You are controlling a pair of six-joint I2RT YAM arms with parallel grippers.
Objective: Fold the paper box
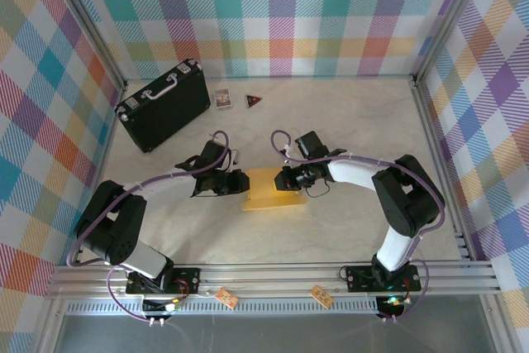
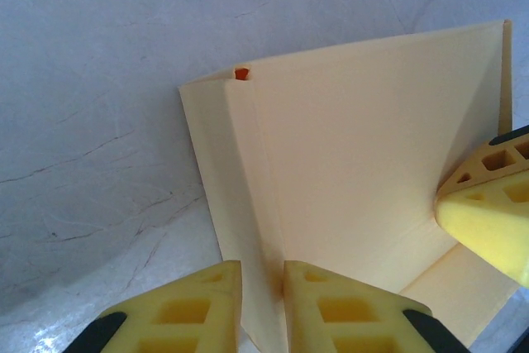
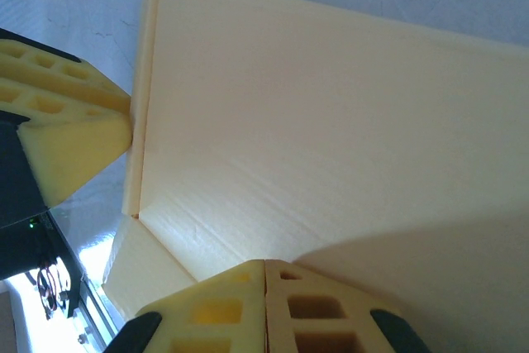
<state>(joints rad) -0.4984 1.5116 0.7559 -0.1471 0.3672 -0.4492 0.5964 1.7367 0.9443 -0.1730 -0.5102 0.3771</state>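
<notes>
As the left claw (image 2: 263, 283) pinches it, the paper box (image 2: 372, 163) runs off-frame.

Left tool (image 1: 240, 181) and right tool (image 1: 287, 178) flank the yellow paper box (image 1: 269, 194)

- Pale, marbled table (image 1: 355, 113).
- Black case (image 1: 163, 104) standing upright at the far left.
- Small card (image 1: 221, 98) and dark triangle (image 1: 254, 102) near the far wall.
- Yellow box (image 1: 273, 190) at the middle.

Lab cell: plaid walls (image 1: 281, 14), aluminium frame (image 1: 273, 274)
</notes>
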